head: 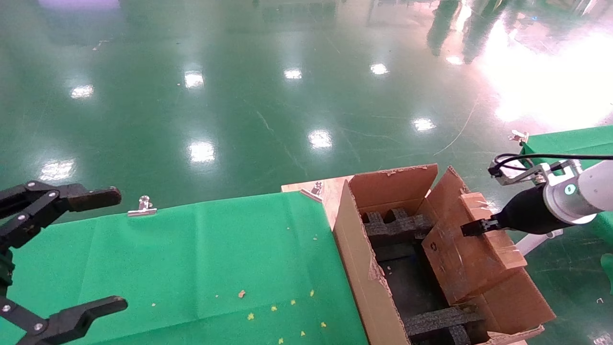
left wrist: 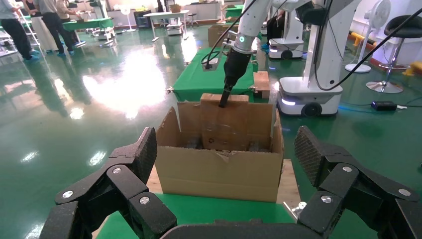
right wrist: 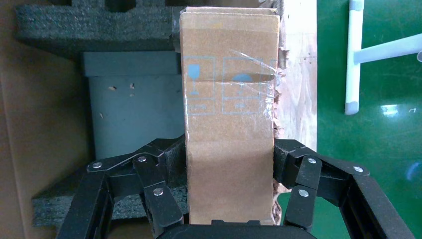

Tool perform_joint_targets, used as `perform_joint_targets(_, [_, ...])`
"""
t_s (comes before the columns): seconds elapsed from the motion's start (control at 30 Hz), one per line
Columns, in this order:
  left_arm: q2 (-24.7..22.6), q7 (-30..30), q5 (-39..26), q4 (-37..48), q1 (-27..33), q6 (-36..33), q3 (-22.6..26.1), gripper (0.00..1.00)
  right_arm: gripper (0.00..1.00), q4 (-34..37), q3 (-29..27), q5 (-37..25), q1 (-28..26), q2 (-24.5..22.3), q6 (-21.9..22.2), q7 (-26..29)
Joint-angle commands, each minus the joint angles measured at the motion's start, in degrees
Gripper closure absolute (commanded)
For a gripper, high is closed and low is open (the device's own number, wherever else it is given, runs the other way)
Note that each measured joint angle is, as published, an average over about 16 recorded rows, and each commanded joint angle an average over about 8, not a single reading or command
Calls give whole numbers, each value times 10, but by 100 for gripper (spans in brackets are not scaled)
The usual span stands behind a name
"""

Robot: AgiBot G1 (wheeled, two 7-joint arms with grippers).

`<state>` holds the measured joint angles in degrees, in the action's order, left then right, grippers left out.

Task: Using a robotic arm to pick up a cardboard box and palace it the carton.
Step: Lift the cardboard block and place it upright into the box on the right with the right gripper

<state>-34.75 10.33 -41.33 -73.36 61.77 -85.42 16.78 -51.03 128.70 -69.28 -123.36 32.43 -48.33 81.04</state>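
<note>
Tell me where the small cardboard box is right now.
In the head view, the cardboard box is on the robot's right, gripped by the right gripper and tilted partway into the carton.

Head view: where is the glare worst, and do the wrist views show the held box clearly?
Head view: ceiling lights mirror as white patches on the glossy green floor, blown out at upper right. Right wrist view: the small brown taped cardboard box fills the centre, evenly lit, clear tape glinting, right gripper clamped on it. Left wrist view: a bright reflection on the floor beyond the large brown corrugated carton; left gripper open.
</note>
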Motion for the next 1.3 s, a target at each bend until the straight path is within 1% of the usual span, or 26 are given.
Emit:
perform_joint_targets(0.03, [0, 0, 0, 0, 0, 0, 0, 0, 100, -6, 3, -5, 3, 2, 6, 9])
perform_joint_targets(0.3, [0, 0, 0, 0, 0, 0, 0, 0, 100, 12, 5, -2, 45, 27, 39, 21])
perform_joint_targets(0.6, [0, 0, 0, 0, 0, 0, 1, 0, 100, 60, -6, 24, 101, 60, 63, 0])
perform_joint_targets(0.97, [0, -1, 1, 0, 0, 0, 1, 0, 100, 112, -26, 65, 158, 88, 61, -47])
perform_joint_targets(1.3, [1, -1, 1, 0, 0, 1, 1, 0, 100, 148, -38, 89, 191, 99, 48, -85])
